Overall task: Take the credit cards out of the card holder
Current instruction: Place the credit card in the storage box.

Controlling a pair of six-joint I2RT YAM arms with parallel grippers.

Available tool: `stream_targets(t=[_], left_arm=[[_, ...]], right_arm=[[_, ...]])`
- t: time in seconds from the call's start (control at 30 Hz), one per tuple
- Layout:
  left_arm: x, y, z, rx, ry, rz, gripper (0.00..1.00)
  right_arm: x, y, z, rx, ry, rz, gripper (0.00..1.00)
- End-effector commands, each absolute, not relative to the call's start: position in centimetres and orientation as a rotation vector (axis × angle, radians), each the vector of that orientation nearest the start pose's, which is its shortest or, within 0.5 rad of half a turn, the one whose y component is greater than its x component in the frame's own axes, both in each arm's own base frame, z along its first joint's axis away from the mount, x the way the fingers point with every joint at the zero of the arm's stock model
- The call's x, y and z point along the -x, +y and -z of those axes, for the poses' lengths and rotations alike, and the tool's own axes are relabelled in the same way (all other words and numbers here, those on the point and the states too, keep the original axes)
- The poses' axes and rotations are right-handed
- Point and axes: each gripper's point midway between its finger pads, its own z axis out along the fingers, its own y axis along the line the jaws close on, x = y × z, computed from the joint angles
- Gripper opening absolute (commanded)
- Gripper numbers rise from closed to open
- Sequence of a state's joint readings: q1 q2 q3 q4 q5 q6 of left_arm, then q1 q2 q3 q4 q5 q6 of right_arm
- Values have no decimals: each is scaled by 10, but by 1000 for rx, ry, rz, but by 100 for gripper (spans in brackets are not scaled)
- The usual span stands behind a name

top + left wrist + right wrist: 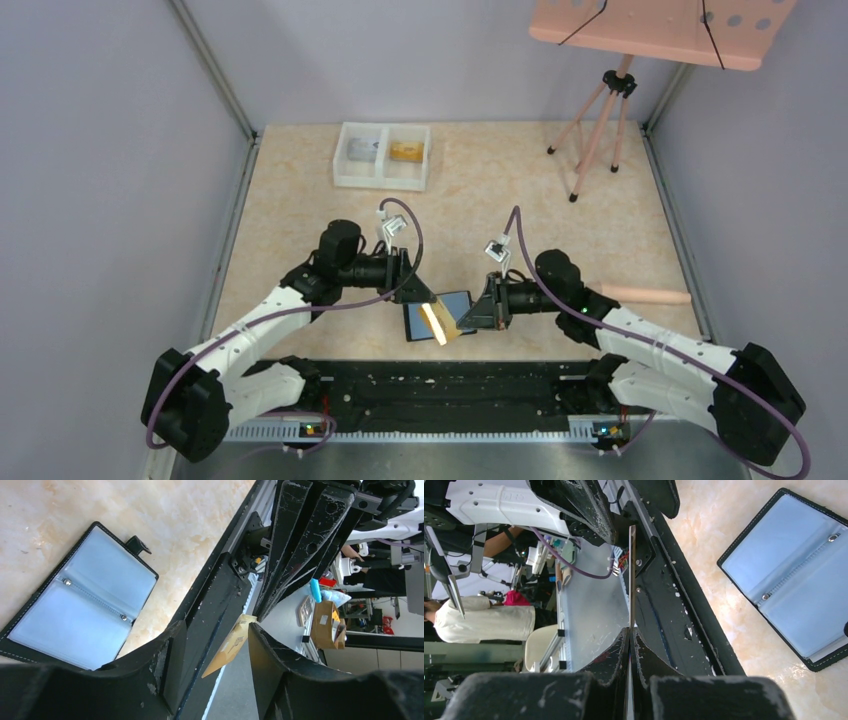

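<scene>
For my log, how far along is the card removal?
One credit card is out of the open card holder, pinched by the shut right gripper; the left gripper stands open near it. Visible sleeves look empty; the card is not yet set down.

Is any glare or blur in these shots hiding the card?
Top view: glare blows out a strip of the credit card. Left wrist view: the left hand is dark and soft, the card holder evenly lit. Right wrist view: the card shows only edge-on, pinched in the right hand.

Bright even light, faint soft shadows, glare on the credit card (436, 321), close fingers (150, 680) blurred
</scene>
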State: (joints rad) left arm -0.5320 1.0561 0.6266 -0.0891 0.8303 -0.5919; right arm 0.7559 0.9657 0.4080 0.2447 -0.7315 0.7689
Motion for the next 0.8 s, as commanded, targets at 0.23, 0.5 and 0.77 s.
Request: stream_targets(t=[0.23,0.5,0.77], left_arm=[[-150,-268,-207,-609,2092,1595,43],[-144,-270,-206,-612,2112,1648,22],[-146,-272,-210,-628,2082,1669,0]], right_arm=[[-111,294,-196,590,1989,-1685,0],[-112,295,-195,581,1984,-1695,0],[-114,296,-192,568,1990,-1692,0]])
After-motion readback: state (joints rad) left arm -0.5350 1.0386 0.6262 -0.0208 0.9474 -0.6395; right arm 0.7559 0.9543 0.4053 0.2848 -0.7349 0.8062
